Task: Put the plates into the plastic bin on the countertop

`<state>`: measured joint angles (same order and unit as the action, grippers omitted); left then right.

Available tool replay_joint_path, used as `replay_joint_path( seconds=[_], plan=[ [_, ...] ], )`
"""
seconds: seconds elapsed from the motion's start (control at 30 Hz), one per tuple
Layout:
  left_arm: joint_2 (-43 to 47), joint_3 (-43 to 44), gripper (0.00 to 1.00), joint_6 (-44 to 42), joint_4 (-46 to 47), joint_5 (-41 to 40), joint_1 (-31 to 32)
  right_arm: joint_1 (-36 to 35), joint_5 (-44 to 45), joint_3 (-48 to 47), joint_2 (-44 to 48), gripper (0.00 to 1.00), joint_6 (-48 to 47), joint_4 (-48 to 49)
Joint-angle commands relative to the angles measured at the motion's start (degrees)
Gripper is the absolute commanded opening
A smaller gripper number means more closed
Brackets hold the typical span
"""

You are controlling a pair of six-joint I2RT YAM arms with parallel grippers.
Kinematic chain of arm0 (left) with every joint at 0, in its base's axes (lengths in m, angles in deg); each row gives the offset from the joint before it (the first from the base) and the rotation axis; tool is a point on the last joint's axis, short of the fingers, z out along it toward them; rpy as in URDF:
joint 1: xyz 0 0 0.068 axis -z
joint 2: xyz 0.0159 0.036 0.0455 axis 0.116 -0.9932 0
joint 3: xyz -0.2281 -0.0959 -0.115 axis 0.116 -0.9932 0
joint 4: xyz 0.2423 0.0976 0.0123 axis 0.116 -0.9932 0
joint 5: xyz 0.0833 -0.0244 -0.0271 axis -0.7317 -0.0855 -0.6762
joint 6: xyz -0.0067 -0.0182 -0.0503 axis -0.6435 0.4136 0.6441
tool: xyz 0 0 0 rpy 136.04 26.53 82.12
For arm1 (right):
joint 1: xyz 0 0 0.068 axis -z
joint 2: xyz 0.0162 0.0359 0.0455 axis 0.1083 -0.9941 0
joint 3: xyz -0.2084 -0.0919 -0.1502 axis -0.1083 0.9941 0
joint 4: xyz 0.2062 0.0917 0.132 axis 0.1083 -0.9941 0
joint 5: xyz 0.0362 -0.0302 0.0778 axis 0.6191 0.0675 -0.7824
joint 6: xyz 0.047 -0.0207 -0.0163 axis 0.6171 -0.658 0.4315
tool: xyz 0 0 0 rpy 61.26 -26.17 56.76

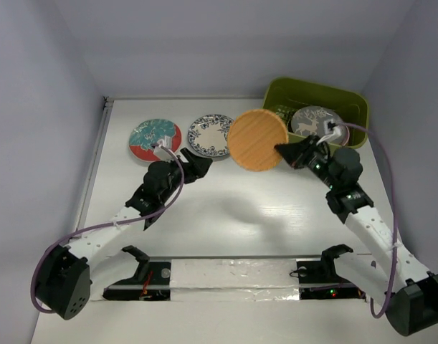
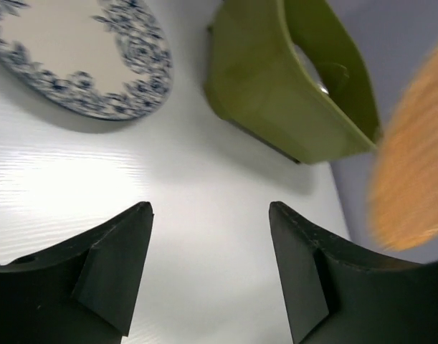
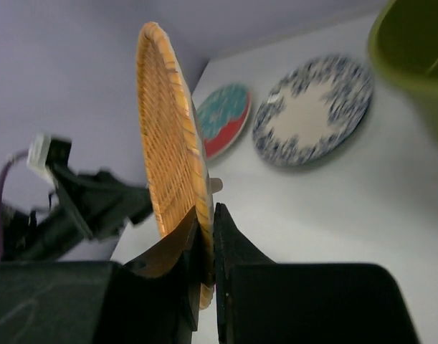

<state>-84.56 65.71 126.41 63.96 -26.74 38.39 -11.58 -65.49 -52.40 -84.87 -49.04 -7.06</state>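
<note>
Right claw pinches lower rim of upright orange plate.

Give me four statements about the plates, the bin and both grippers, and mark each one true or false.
1. The right gripper is shut on the orange woven plate's rim. True.
2. The left gripper holds the white-blue patterned plate. False: the left gripper is open and empty; the white-blue patterned plate lies on the countertop.
3. The grey deer plate lies in the olive-green bin. True.
4. The red-teal floral plate is in the bin. False: the red-teal floral plate lies on the countertop.
</note>
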Motion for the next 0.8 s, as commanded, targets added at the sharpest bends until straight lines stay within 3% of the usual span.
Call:
replay_joint_path(
  seconds=[0.0, 0.07, 0.27, 0.43, 0.67, 0.77],
  plan=[
    [0.91, 1.94, 0.64, -4.96, -5.95, -10.39, -0.52, 2.67, 16.35, -11.67, 0.02, 0.0, -4.25, -4.26],
    [-1.54, 3.52, 0.64, -6.1, -6.74, -11.88, -0.52, 6.26, 23.78, -17.89, -3.84, 0.0, -5.4, -7.85],
    [-13.49, 8.61, 0.61, -6.46, -7.19, -13.12, -3.41, 15.77, 28.06, -27.5, -16.92, 0.0, -5.84, -12.08],
    [-24.2, 12.48, 0.62, -4.96, -4.98, -9.69, -5.88, 21.65, 24.2, -34.53, -27.92, 0.0, -5.31, -13.58],
    [-34.68, 19.69, 0.64, -3.38, -4.99, -7.58, -8.25, 25.79, 17.01, -36.47, -37.42, 0.0, -1.72, -12.27],
    [-37.67, 21.45, 0.65, -1.8, -4.37, -7.05, -8.96, 27.29, 13.57, -36.13, -40.41, 0.11, 0.13, -11.48]
  ],
)
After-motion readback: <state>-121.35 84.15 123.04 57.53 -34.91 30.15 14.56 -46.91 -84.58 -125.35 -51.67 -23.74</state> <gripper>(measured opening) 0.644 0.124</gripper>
